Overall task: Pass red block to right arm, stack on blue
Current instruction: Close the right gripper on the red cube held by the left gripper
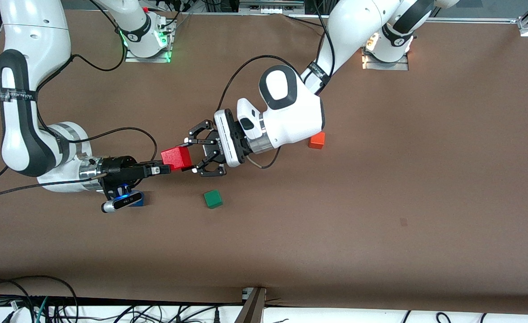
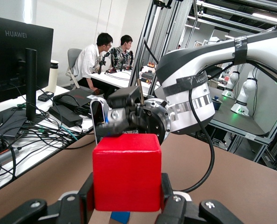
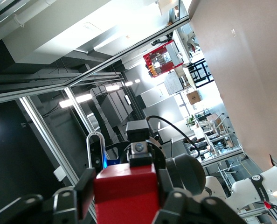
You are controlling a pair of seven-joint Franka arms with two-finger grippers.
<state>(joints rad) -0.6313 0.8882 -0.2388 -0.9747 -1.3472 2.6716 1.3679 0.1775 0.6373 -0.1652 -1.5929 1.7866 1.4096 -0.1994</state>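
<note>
The red block (image 1: 177, 158) hangs in the air just left of the frame's centre in the front view, clamped from both ends at once. The left gripper (image 1: 191, 154), a black linkage type on a bulky white hand, holds it by two faces; the left wrist view shows its fingers (image 2: 88, 192) pressed to the cube's sides. The right gripper (image 1: 167, 169), slim and black, meets the block from the frame's left, closed on it too.

The blue cube (image 1: 137, 200) sits on the tabletop (image 1: 380, 215) below the right wrist, largely hidden by the wrist camera. A green cube (image 1: 213, 198) lies lower centre, and an orange cube (image 1: 317, 140) lies right of centre, partly under the left hand.

The tabletop is a plain brown sheet, with cables along the bottom edge. In the left wrist view the room is a lab: two people sit at a desk at upper left, and a black monitor (image 2: 17, 60) reads "HUAWEI". Strut frames and more robots fill the right of that view.

The right arm (image 1: 26, 116) comes from the upper left, bends down the frame's left edge and lies level toward centre. The left arm (image 1: 335, 40) reaches from the upper right, its hand turned sideways toward the block.
</note>
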